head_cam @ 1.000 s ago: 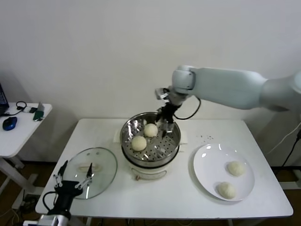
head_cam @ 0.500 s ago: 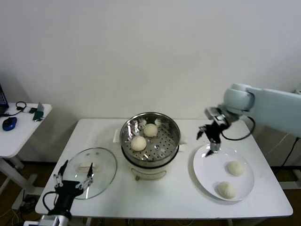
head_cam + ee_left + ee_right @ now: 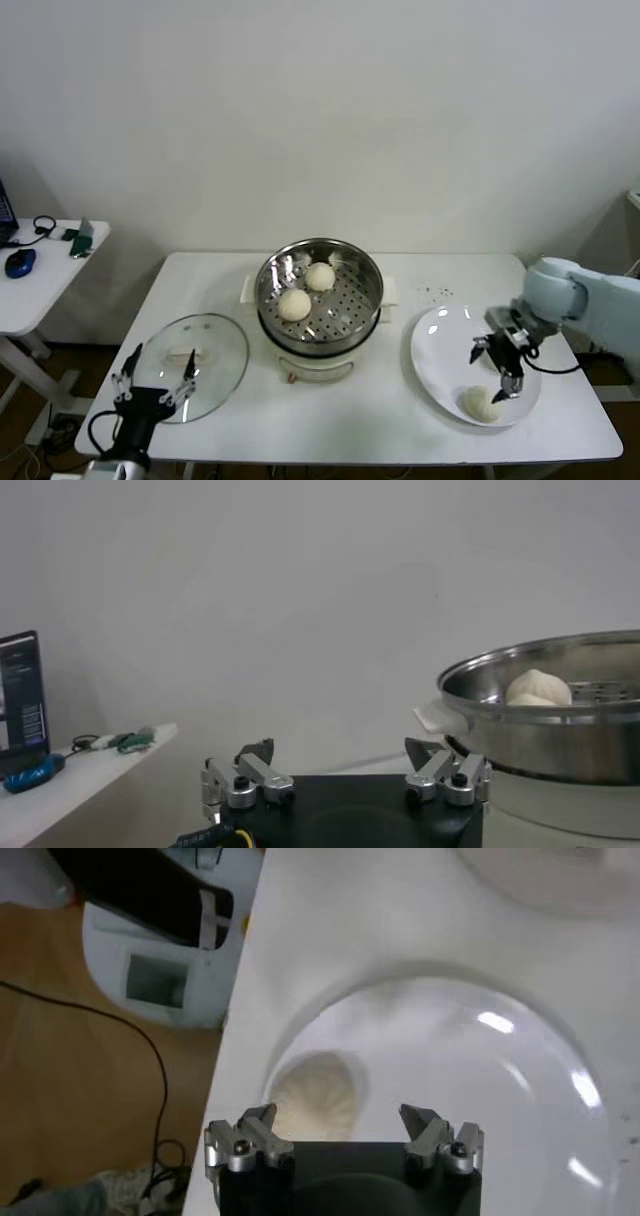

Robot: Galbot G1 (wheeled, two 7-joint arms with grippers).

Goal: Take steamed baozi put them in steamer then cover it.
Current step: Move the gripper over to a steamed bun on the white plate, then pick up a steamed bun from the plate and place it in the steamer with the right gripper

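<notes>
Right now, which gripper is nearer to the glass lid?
Left. The left gripper hangs open at the glass lid's near edge; the right gripper, open, is over the plate.

No readable text anywhere

We find no legible words, labels, brand marks or numbers on anything in view; the laptop screen [image 3: 22, 698] on the side table at the far left shows lines of content, but we cannot make any of it out.

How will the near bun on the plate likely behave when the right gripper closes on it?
The bun looks like smooth, domed dough, so it is probably soft and may dent. Its round shape could let it slide on the glossy plate. The right gripper stands open above it, seemingly wide enough.
</notes>
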